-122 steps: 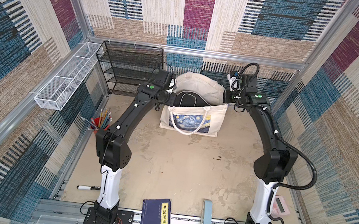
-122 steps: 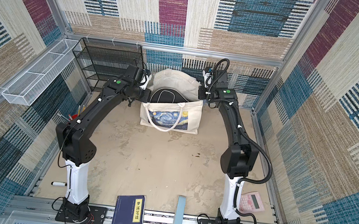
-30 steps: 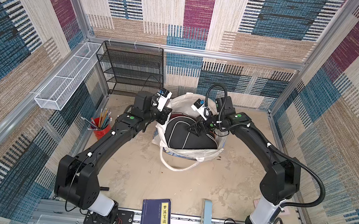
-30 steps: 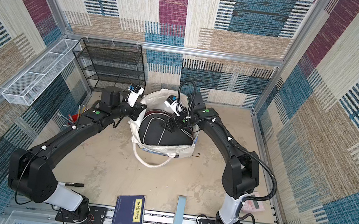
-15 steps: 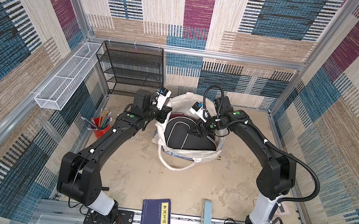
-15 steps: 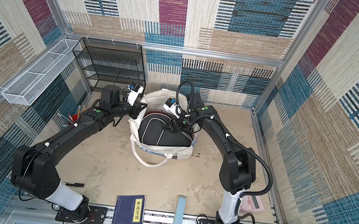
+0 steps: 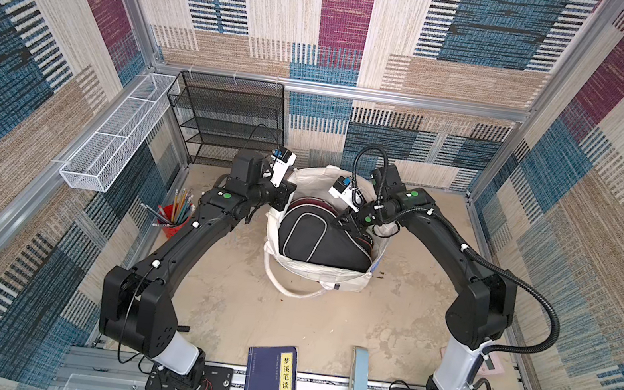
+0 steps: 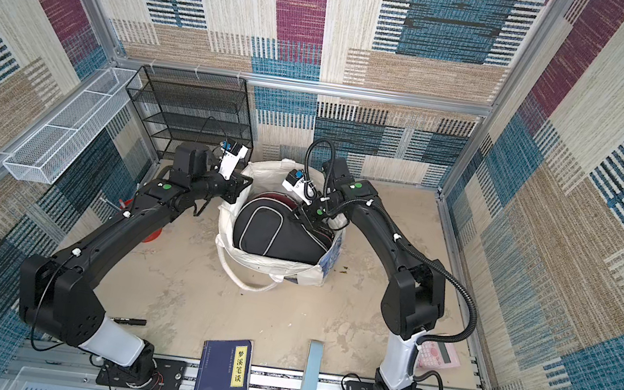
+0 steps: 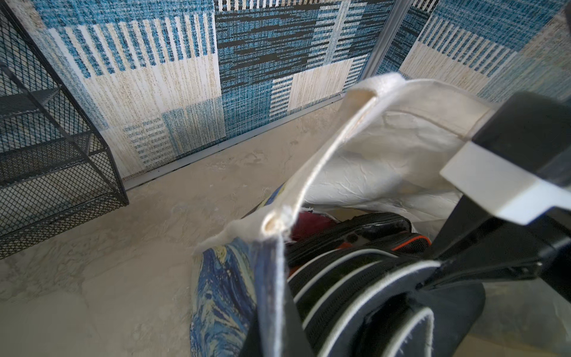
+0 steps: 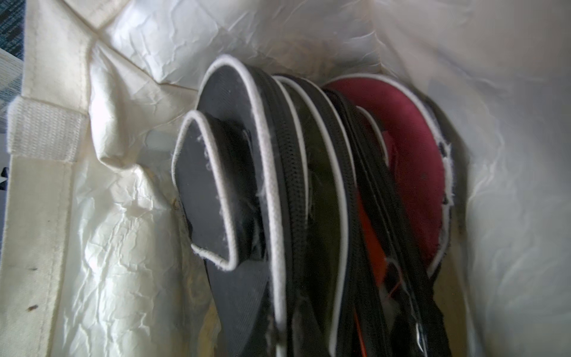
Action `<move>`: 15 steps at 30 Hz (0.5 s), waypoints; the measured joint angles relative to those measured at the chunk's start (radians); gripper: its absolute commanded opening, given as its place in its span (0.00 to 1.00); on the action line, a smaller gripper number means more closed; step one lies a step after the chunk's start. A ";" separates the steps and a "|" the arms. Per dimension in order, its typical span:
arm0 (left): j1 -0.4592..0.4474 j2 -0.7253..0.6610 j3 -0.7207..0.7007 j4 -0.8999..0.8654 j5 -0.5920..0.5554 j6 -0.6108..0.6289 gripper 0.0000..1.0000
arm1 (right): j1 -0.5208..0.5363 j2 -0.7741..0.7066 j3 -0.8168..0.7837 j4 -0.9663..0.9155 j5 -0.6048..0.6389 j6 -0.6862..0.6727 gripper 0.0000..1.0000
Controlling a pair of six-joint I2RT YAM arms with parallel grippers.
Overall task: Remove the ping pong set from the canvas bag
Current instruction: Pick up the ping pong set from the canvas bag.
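Canvas bag [image 7: 347,283] sits on the table just 12 o'clock of centre, mouth up and spread wide. One white handle loop [image 7: 280,285] trails on the table at the bag's 6 o'clock. The blue swirl print shows on the outer wall in the left wrist view [image 9: 222,293].

Ping pong set is inside the bag, all of it. In both top views a black case [image 7: 320,239] [image 8: 275,232] with pale piping lies uppermost. A maroon edge [image 7: 313,204] peeks out at its 12 o'clock side. The right wrist view shows the cases packed on edge, side by side: black case [image 10: 234,102], olive case [image 10: 321,185], a black one with orange-red trim [image 10: 370,222], maroon case [image 10: 411,145].

Left gripper [image 7: 285,197] is at the bag's 10 o'clock rim, jaws pressed together on the hem. The left wrist view shows the hem [image 9: 312,167] running down into the grip.

Right gripper [image 7: 349,222] reaches into the mouth at the bag's 1 o'clock, over the narrow end of the black case. Jaws are pressed together. Its fingers are hidden, so I cannot tell whether a case is caught.

Around the table:
- dark blue book [image 7: 271,387] at 6 o'clock
- red pencil cup [image 7: 172,221] at 9 o'clock
- black mesh rack [image 7: 228,125] at 11 o'clock
- pink calculator [image 8: 439,355] at 4 o'clock
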 measured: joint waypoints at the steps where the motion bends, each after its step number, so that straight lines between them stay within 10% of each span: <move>1: -0.001 0.000 0.003 -0.009 -0.011 0.000 0.00 | 0.000 -0.005 0.009 0.000 0.016 0.002 0.00; 15: 0.000 0.036 0.035 -0.033 -0.043 0.004 0.00 | -0.002 -0.104 0.108 0.095 0.291 0.013 0.00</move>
